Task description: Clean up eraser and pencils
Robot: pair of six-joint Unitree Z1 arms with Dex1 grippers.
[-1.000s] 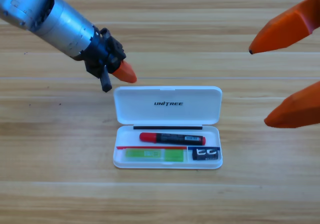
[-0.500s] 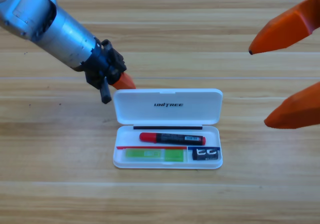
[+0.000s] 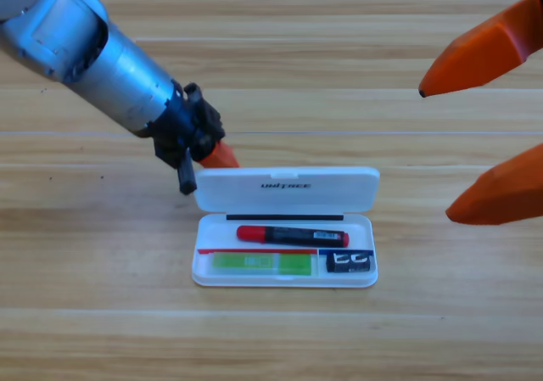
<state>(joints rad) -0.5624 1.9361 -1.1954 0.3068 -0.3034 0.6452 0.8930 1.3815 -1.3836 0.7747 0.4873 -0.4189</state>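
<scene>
The left gripper (image 3: pixel 222 155), jaw state not discernible, is seen against the case lid (image 3: pixel 287 188) upper-left corner, while the right gripper (image 3: pixel 434 150) is held wide at right frame edge.

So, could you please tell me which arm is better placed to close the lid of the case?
Left, most likely. Its tool sits at the back left corner of the white case's lid, which is already tilted up. The right tool waits off by the right edge, open.

Bright even light, soft shadow under left arm (image 3: pixel 93 50), slight blur, no glare
</scene>
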